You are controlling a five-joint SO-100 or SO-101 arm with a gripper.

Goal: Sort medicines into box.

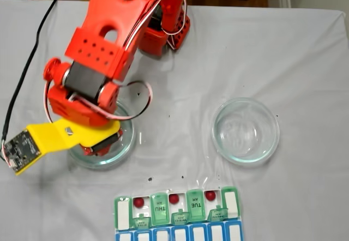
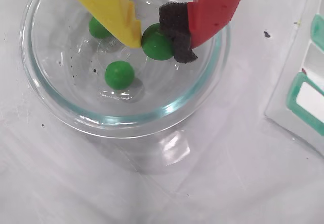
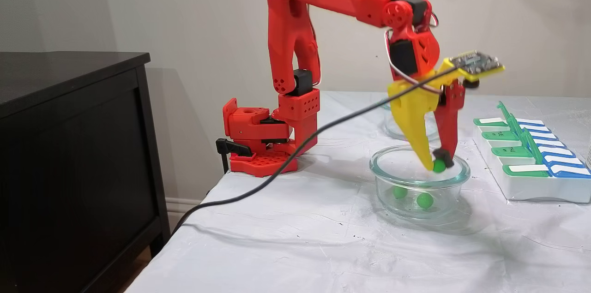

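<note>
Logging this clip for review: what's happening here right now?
The red arm's gripper is pinching one green ball just above the glass dish; two more green balls lie inside. Three dark red balls already sit in open compartments of the pill organiser. A second glass dish stands empty.

Even indoor light, soft shadows; glare on glass dish (image 2: pixel 126 117) rim; overhead fixed view slightly soft.
</note>
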